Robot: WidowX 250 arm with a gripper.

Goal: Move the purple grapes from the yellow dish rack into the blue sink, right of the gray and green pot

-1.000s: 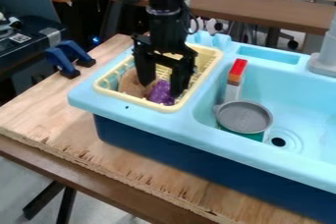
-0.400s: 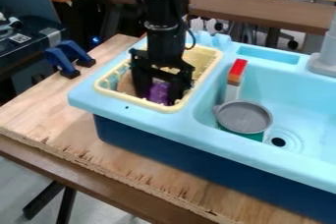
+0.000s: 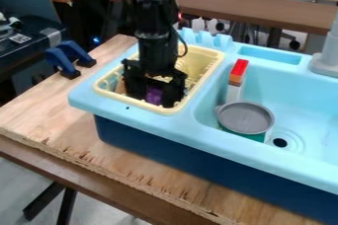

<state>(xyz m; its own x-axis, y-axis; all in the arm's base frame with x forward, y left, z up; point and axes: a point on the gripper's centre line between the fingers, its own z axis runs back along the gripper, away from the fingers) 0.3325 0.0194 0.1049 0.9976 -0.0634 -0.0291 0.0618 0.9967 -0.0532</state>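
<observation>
My black gripper [image 3: 154, 101] hangs down in the yellow basket [image 3: 132, 101], by the purple object [image 3: 153, 95]; I can't tell whether it's released or clenched.

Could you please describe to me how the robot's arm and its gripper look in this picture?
The arm is black, thick and rounded, with a slim paler ring around it above the gripper. A thin black cable loops out beside it. The gripper is also black, with a wide, angular body and two chunky fingers. I can make out no markings on either one.
</observation>
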